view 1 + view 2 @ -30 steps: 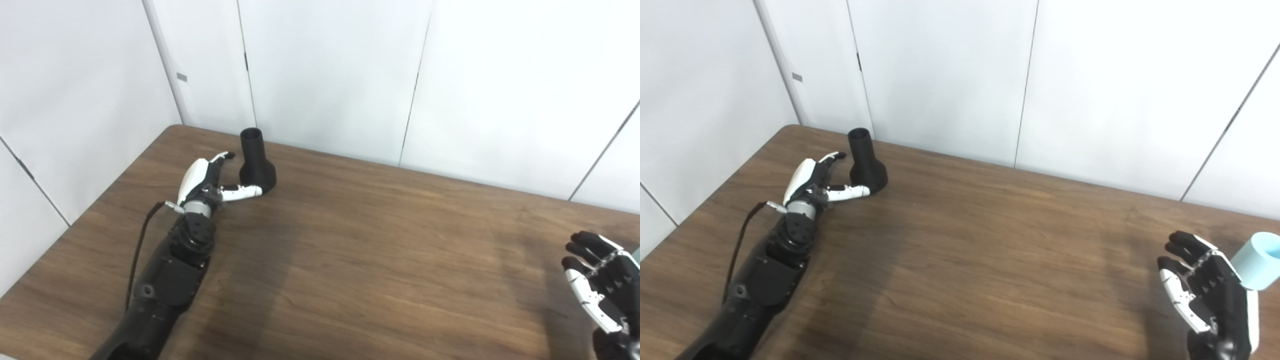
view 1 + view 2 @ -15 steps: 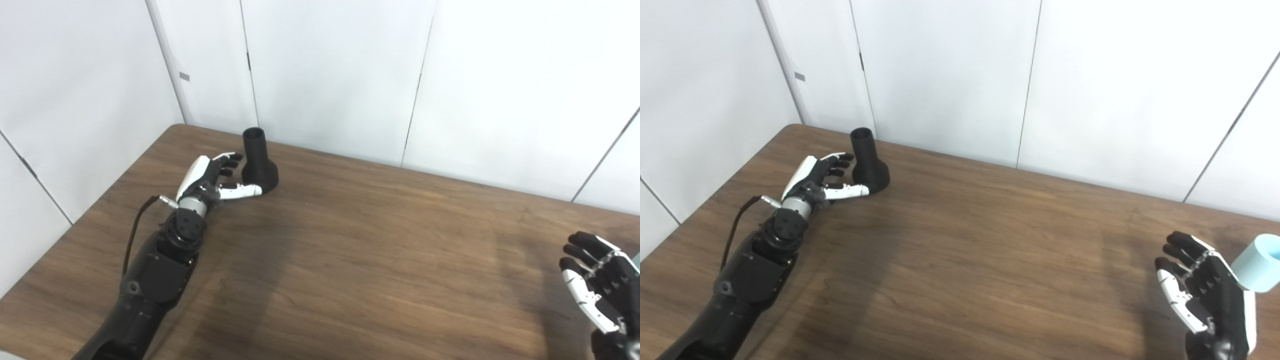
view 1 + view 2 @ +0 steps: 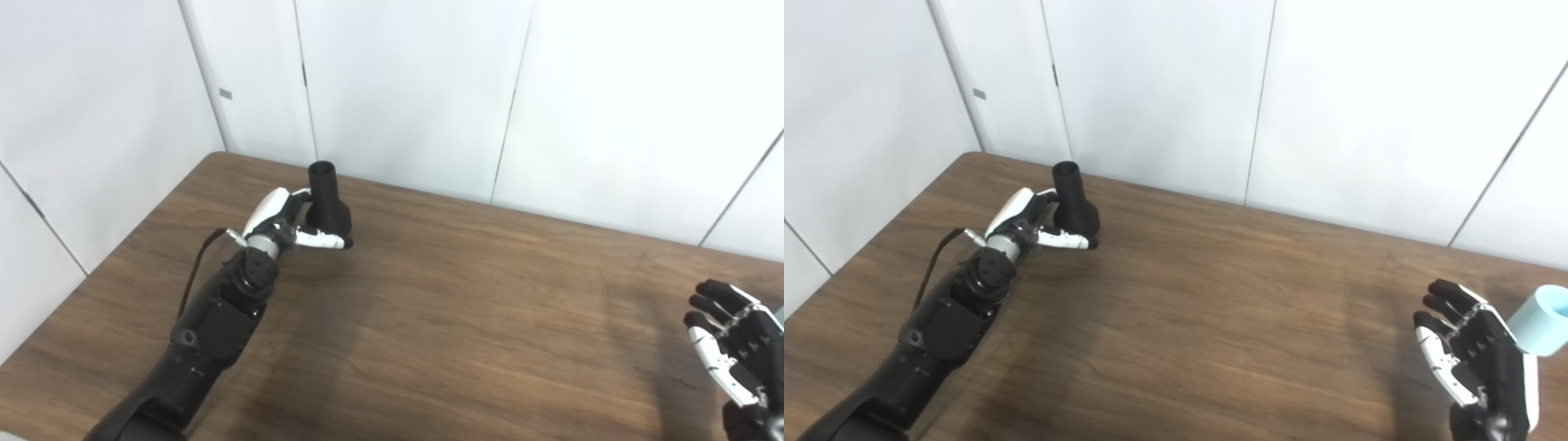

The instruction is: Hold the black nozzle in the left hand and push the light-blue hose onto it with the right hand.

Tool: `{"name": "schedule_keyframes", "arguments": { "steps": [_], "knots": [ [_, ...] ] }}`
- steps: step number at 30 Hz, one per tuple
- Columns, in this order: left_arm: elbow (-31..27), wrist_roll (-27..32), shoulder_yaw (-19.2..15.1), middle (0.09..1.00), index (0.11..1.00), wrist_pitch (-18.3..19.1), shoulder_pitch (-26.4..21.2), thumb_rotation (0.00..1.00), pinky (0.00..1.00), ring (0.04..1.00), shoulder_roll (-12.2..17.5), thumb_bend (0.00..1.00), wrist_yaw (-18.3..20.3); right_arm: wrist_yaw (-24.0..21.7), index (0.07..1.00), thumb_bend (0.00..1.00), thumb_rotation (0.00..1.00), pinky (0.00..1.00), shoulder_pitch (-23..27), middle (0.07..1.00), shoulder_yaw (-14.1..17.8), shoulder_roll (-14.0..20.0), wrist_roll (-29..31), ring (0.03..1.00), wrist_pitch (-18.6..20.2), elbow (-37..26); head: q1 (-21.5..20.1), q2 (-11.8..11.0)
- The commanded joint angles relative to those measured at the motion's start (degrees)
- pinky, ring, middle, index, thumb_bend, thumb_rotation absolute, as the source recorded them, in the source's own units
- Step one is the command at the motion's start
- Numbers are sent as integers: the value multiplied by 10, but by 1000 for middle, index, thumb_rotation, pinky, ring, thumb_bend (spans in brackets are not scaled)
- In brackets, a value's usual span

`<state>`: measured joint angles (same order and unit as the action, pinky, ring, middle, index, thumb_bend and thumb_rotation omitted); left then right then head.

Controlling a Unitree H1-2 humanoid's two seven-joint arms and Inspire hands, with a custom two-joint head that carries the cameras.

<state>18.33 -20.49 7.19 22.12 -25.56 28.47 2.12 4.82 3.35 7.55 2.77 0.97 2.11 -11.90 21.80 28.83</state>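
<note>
Black nozzle [image 3: 327, 202] upright at table's [image 3: 441, 318] far left in left eye view, left hand [image 3: 288, 220] cupping its base, fingers part-curled, grasp unconfirmed; right hand [image 3: 732, 361] spread, empty. Right eye view: light-blue hose [image 3: 1538, 328] beside the right hand, ungrasped; mating not begun.

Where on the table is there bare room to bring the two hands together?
The middle of the table is bare, between the left hand at the nozzle and the right hand by the hose. Only those two ends are crowded.
</note>
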Motion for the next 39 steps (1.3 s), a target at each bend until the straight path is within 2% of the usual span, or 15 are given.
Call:
{"name": "schedule_keyframes", "arguments": {
  "steps": [1,7,14,18,24,30,38,39],
  "knots": [
    [34,-10,20,899,858,12,19,241,1000,959,-2,1000,21,3,685,69,0,624,10,729,1,-1,-1,725,-8,-22,-1,0],
    [58,-47,42,880,825,-5,10,215,1000,926,-2,1000,12,7,670,55,0,604,9,713,0,-4,-8,708,-12,-26,-4,2],
    [87,-71,46,861,813,-10,4,168,1000,906,-11,1000,-10,4,681,45,0,602,6,721,-2,-2,-9,714,-5,-35,-7,6],
    [99,-95,56,815,785,-13,4,91,1000,870,-10,999,-25,6,681,50,0,602,6,722,-1,-2,-8,715,-7,-34,-6,6],
    [121,-131,67,698,673,-25,7,12,1000,805,-10,948,-74,6,677,54,0,596,7,720,-2,-3,-10,711,-8,-34,-6,6],
    [140,-139,70,629,624,-57,13,34,1000,755,-9,937,-109,6,692,60,0,623,8,731,-2,-5,-7,725,-1,-35,-10,6],
    [153,-161,88,559,564,-96,22,1,1000,703,-2,898,-129,6,679,43,0,601,7,717,-2,-3,-10,709,-8,-33,-14,11],
    [155,-165,91,544,509,-102,23,40,1000,687,-1,621,-132,5,681,44,0,608,7,720,-2,-4,-6,714,-6,-35,-15,12]
  ]
}}
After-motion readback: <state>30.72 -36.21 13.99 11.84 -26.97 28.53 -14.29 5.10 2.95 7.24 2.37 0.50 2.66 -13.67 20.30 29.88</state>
